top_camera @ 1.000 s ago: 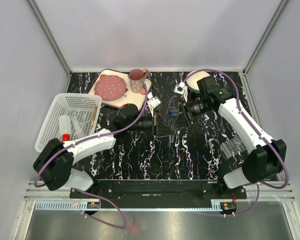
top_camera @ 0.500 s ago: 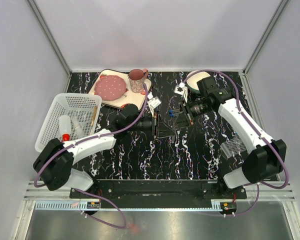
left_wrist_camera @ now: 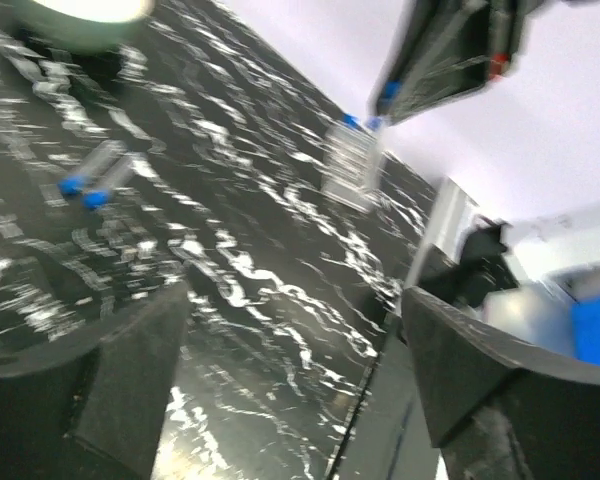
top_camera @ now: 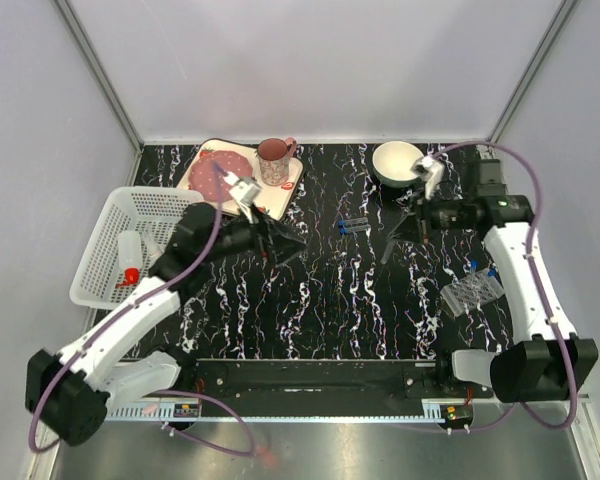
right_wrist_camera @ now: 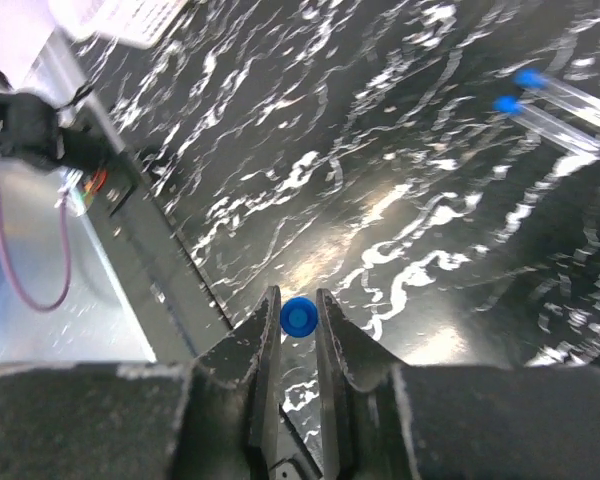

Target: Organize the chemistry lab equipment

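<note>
Transferring a held test tube [right_wrist_camera: 299, 317] to the tube rack [top_camera: 472, 292] is, in our judgement, the step in hand. Top view: we find the left gripper [top_camera: 285, 243] empty, jaws apart, just right of the white basket [top_camera: 165, 215] containing the squeeze bottle [top_camera: 130, 250]. The right gripper [top_camera: 400, 230] hovers near the white bowl [top_camera: 377, 165]. Two loose test tubes [top_camera: 355, 226] lie on the table [top_camera: 320, 300] between the grippers, and the rack sits well apart, beside the right arm. Left wrist view: we see the fingers [left_wrist_camera: 130, 380] spread wide with nothing between them, the loose tubes and the rack beyond. Right wrist view: we see the jaws clamped on the held tube, its blue cap toward the camera. The next move, we judge, calls for swinging this tube over the rack, standing it upright above a hole, lowering it, then releasing.
</note>
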